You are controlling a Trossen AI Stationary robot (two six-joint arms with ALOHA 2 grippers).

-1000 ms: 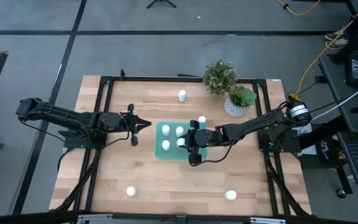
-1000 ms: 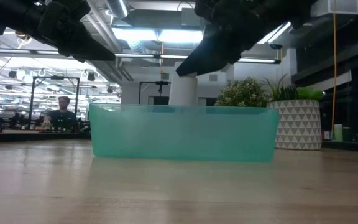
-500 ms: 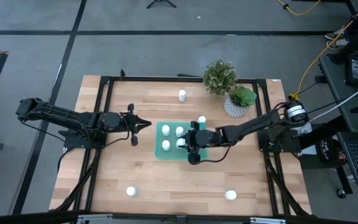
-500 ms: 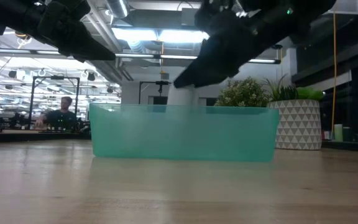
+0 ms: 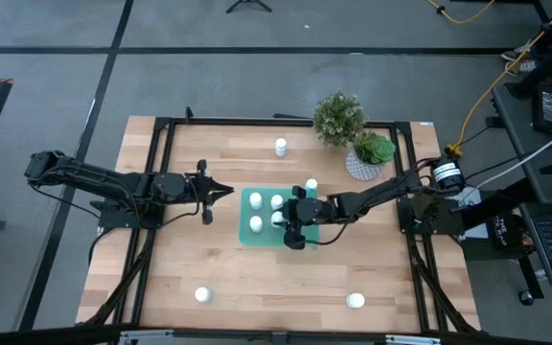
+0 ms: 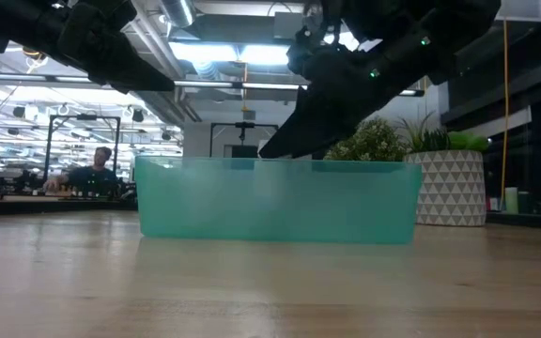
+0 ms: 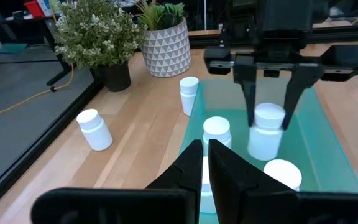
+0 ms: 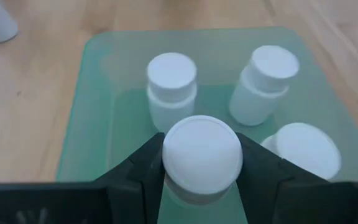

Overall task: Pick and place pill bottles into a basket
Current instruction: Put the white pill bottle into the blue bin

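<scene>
The teal basket lies at the table's middle, and three white pill bottles stand inside it. My right gripper reaches into the basket from the right, shut on a fourth pill bottle. In the low view this bottle is hidden behind the basket's wall. More pill bottles stand on the table: one beside the basket's far right corner, one toward the far edge, two near the front. My left gripper hovers shut, left of the basket. My right gripper pinches the bottle's round cap between its two fingers, one on each side. The fingers slant down from the table's right. The bottle hangs upright inside the basket. Whether its base touches the floor does not show.
A white patterned plant pot and a bushy potted plant stand at the far right of the table. A black frame runs around the wooden top. A person sits far back in the room.
My right gripper has come down and a little toward the table's left with the bottle. The bottle showed above the basket's rim in the low view a second ago. It has now sunk behind the wall.
</scene>
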